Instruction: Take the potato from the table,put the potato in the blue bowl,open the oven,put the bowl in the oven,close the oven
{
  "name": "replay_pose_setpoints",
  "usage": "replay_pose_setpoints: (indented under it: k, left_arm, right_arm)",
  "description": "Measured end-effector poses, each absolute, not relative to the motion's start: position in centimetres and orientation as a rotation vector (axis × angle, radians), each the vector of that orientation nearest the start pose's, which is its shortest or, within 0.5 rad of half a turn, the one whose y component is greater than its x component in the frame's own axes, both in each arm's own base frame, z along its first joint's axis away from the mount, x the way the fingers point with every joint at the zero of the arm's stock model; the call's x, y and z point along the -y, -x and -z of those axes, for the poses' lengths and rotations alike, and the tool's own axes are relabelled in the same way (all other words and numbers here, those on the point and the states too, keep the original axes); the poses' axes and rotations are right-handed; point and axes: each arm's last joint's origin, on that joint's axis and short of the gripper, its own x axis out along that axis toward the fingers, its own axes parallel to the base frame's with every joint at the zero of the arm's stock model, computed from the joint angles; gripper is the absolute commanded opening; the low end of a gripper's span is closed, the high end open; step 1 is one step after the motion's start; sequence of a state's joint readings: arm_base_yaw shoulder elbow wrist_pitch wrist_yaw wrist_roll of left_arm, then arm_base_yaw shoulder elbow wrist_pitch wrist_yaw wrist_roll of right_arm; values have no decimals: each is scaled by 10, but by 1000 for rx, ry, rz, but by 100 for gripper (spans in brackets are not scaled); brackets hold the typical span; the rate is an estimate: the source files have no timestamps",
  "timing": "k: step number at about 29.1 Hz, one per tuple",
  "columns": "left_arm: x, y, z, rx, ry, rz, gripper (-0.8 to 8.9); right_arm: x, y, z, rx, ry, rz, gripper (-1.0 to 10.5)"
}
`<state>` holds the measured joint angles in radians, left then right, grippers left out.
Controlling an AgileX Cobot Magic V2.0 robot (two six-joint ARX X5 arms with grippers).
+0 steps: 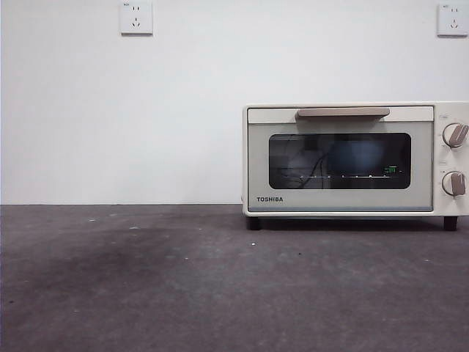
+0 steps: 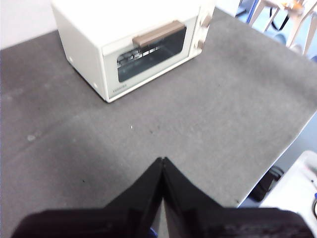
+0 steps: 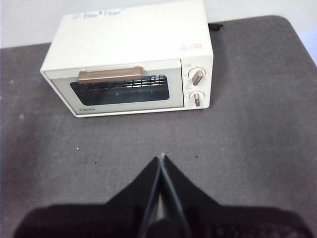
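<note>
Toshiba toaster oven [image 1: 355,159]: on table [image 1: 183,286], door shut, tan handle [image 1: 343,113] up; blue tint behind glass, bowl unconfirmed.
Potato: not visible.
Left gripper [image 2: 163,161], right gripper [image 3: 162,158]: pressed together, empty, held back above table.
Wall sockets [image 1: 136,17] behind.
No visible obstruction to door.

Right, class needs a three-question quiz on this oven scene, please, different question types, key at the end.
1. True or false: the oven door is shut.
2. How many knobs does the oven have? A) one B) two C) three
3. Fill in: the left gripper and right gripper are both ____, holding nothing.

Key: 1 true; 2 B; 3 shut. No potato shows on the table in any view.
</note>
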<state>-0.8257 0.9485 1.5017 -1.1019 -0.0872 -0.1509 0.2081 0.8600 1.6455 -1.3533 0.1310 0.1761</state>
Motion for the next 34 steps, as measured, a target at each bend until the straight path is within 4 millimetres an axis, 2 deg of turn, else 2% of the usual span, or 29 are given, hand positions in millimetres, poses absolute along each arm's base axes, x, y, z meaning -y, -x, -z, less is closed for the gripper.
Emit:
replay_pose_setpoints:
  k: [3, 8, 11, 14, 18, 21, 23, 26, 27, 30, 34]
  left_arm:
    - [89, -94, -448, -521, -154, 619, -4]
    - [69, -99, -458, -276, -249, 578, -4]
    - [57, -102, -444, -161, -306, 586, -4]
    - [45, -104, -421, -66, -334, 490, -4]
    - [33, -105, -371, 56, -337, 358, -4]
    - [29, -104, -325, 144, -293, 316, -4]
    - [26, -104, -291, 174, -253, 284, -4]
    - [16, -99, -224, 130, -174, 201, -4]
    - [12, -97, -212, 131, -149, 161, -4]
    - [4, -93, -192, 157, -82, 65, -4]
    - [-1, -97, -166, -23, -51, -22, -4]
  right_arm:
    - [-11, -73, -466, -601, -68, -22, 1]
    - [-17, -100, -460, -677, -54, -13, 1]
    - [-21, -120, -455, -732, -43, -8, 1]
    - [-26, -140, -448, -791, -32, -2, 1]
    - [-32, -170, -436, -879, -14, 7, 1]
    - [-37, -193, -424, -951, 0, 14, 1]
    - [-40, -209, -415, -998, 10, 19, 1]
    - [-47, -242, -399, -1018, 14, 21, 1]
    - [-49, -252, -395, -1010, 12, 20, 1]
    - [-56, -282, -385, -941, -2, 13, 1]
    - [-61, -309, -385, -792, -31, -2, 1]
